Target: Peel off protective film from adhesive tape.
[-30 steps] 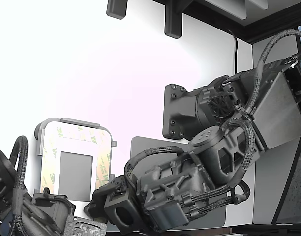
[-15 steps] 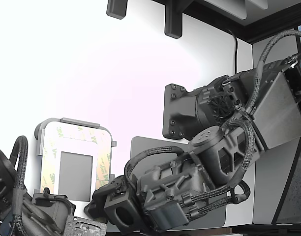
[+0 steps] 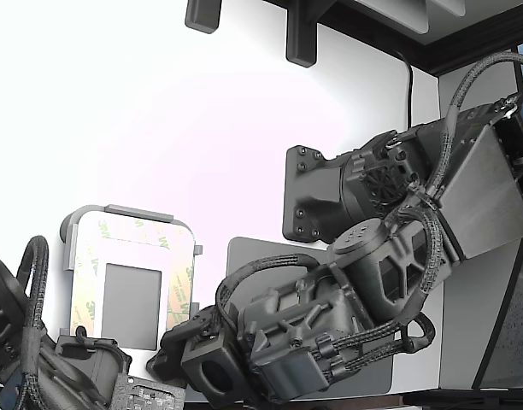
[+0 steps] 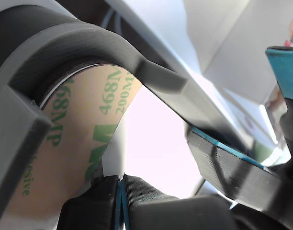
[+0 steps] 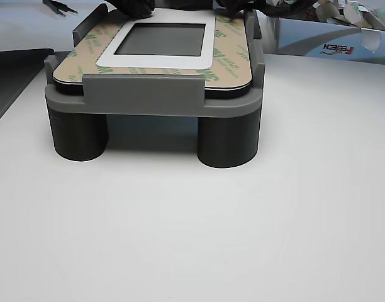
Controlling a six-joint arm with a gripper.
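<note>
The protective film (image 5: 231, 49) is a pale tan paper printed with green 3M marks, a single sheet over the adhesive tape (image 3: 179, 286) that surrounds a white frame and its small grey rectangle (image 5: 162, 39) on a white rounded plate (image 5: 208, 55). The plate sits in a grey plastic fixture (image 5: 151, 100) raised on round legs above the white table (image 5: 192, 239). In the exterior view the fixture is low at that view's left, and the big dark arm (image 3: 373, 282) sprawls across the lower right, covering much of a dark grey mat (image 3: 244, 256) and crowding the plate's near corner; a second dark arm (image 3: 39, 359) sits at the lower left. In the other view a printed box (image 5: 324, 38) stands behind the fixture at that view's right. From the wrist, the film fills the close view, curving round the plate's corner under the fixture's rim, with "468MP" legible. The gripper (image 4: 121, 191) is right at the film's edge, its dark, teal-lined fingers (image 4: 151, 194) pressed together with only a thin seam showing; whether any film is caught in that seam I cannot tell.
</note>
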